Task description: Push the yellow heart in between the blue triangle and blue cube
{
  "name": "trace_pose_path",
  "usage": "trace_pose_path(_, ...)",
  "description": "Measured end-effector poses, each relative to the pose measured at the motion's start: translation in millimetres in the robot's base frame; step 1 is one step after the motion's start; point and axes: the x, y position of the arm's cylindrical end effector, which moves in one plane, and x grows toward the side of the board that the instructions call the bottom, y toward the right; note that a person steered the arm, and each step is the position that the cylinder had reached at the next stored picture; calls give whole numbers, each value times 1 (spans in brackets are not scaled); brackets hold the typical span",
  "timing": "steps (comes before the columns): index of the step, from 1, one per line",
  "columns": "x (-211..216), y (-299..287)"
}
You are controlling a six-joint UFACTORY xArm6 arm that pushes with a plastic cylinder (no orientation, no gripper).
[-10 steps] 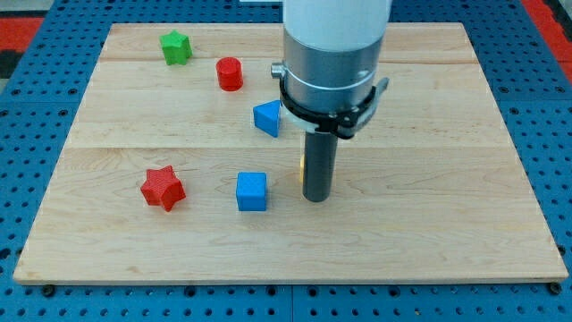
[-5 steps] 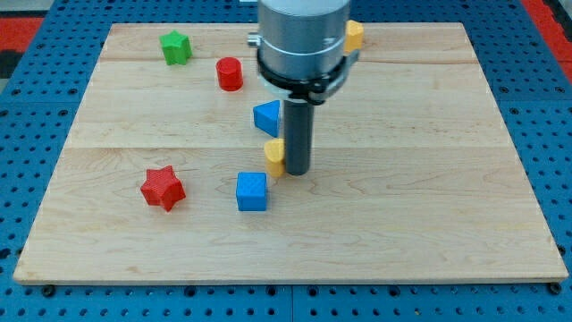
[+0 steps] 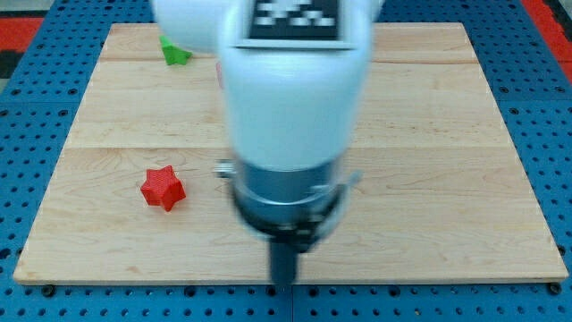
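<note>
The arm fills the middle of the view, blurred by motion. My tip [image 3: 283, 287] is at the view's bottom, over the wooden board's [image 3: 447, 134] near edge. The arm's body hides the yellow heart, the blue triangle and the blue cube, so I cannot tell where my tip stands relative to them.
A red star [image 3: 163, 188] lies at the view's left. A green star [image 3: 176, 54] shows partly at the view's top left, behind the arm. A sliver of the red cylinder [image 3: 218, 70] shows at the arm's left edge. A blue pegboard [image 3: 27, 152] surrounds the board.
My tip first moved left, pushing the yellow heart between the blue triangle and blue cube. It has since swept to the view's bottom, and the arm now covers those blocks.
</note>
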Motion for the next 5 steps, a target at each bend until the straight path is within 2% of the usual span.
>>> trace_pose_path(1, -23, -88)
trace_pose_path(2, -65, -163)
trace_pose_path(3, -124, -211)
trace_pose_path(4, -147, -184)
trace_pose_path(5, -119, -143)
